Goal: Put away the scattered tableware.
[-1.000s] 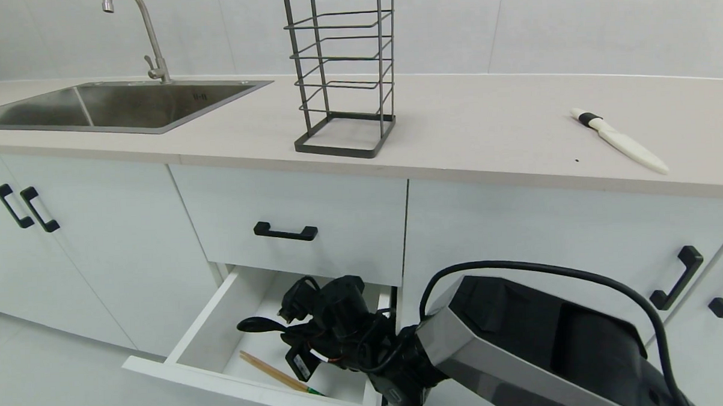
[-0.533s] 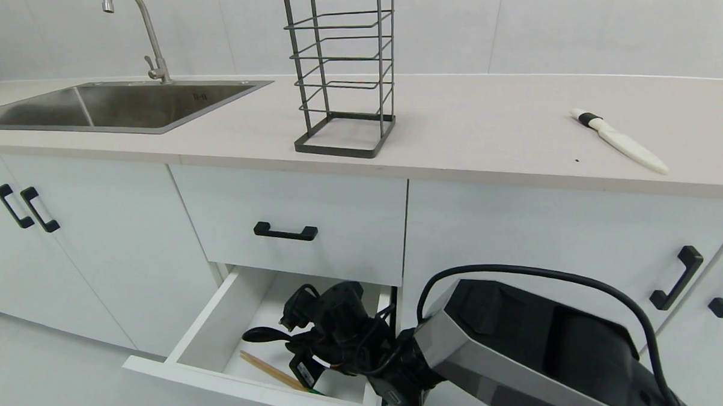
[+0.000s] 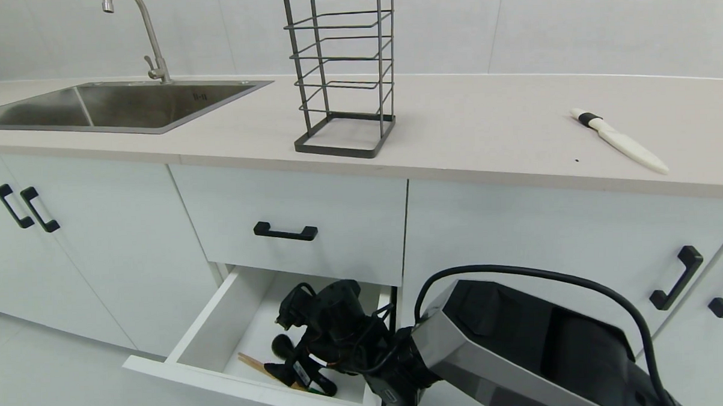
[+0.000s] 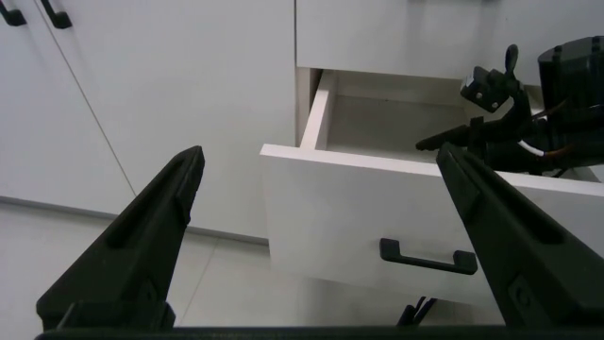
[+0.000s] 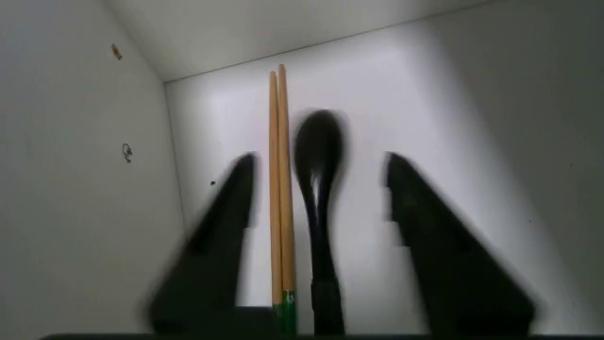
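Lowered since a second ago: right gripper [image 5: 319,162], now deep in the open drawer [image 3: 221,304]. Fingers spread wide, clear of the black spoon [image 5: 321,222] lying between them on the drawer floor, just beside the chopsticks [image 5: 280,189]. Left gripper [image 4: 321,156]: fingers wide apart, in front of the drawer. White knife [image 3: 619,140]: on the countertop [image 3: 485,120].

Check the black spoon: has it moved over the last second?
Yes. In the head view the black spoon has dropped lower, toward the front rim of the open drawer, and now sits alongside the chopsticks.
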### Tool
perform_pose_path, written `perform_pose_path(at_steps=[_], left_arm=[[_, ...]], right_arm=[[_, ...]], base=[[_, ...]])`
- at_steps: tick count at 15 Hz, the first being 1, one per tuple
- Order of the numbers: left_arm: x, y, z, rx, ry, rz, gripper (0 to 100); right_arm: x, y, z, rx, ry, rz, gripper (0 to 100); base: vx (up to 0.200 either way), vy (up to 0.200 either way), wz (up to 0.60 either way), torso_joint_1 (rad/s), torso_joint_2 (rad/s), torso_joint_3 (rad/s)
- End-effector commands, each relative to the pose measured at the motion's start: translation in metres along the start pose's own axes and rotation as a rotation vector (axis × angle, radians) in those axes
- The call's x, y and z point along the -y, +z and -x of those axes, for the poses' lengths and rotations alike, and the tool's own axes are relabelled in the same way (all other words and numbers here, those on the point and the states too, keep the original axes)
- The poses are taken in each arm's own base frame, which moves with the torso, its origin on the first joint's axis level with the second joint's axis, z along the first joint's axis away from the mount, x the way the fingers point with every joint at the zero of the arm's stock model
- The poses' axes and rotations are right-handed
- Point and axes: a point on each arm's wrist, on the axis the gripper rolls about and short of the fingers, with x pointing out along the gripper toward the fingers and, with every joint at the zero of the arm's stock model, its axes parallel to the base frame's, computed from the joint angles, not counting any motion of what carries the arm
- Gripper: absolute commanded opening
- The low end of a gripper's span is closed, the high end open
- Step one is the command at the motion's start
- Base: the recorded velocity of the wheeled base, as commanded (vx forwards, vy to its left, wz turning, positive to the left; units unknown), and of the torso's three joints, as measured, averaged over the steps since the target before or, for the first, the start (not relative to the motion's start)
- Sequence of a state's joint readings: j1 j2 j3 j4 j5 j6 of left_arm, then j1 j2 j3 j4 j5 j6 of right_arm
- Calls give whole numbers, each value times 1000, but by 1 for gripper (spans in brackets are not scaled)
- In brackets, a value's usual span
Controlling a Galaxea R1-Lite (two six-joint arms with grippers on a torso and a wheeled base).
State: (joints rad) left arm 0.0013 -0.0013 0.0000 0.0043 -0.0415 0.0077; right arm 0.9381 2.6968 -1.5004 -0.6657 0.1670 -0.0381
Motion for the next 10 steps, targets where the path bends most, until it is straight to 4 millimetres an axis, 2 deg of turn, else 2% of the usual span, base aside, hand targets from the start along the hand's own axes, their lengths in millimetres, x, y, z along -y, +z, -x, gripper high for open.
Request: perform_pose_path(at_steps=[1,3,4,5,6,7,10], left_arm=[[0,0,0,0,0,0,100],[0,0,0,-2,0,0,100],[0,0,0,-2,0,0,100],[0,0,0,-2,0,0,100],[0,0,0,-2,0,0,100],[0,0,0,-2,0,0,100],[0,0,0,-2,0,0,100]], right_arm=[[-5,0,-1,2,9,7,100],[-12,6,3,6,20,29,100],[-14,16,9,25,21,32,100],[-14,36,23,59,15,38,100],[-12,43,31,73,11,38,100],[-12,57,50,99,4,41,100],[-22,66,90,158,2,55,100]], base=[[0,0,0,0,0,0],[0,0,0,0,0,0],[0,0,0,0,0,0],[0,0,0,0,0,0],[0,0,0,0,0,0],[0,0,0,0,0,0],[0,0,0,0,0,0]])
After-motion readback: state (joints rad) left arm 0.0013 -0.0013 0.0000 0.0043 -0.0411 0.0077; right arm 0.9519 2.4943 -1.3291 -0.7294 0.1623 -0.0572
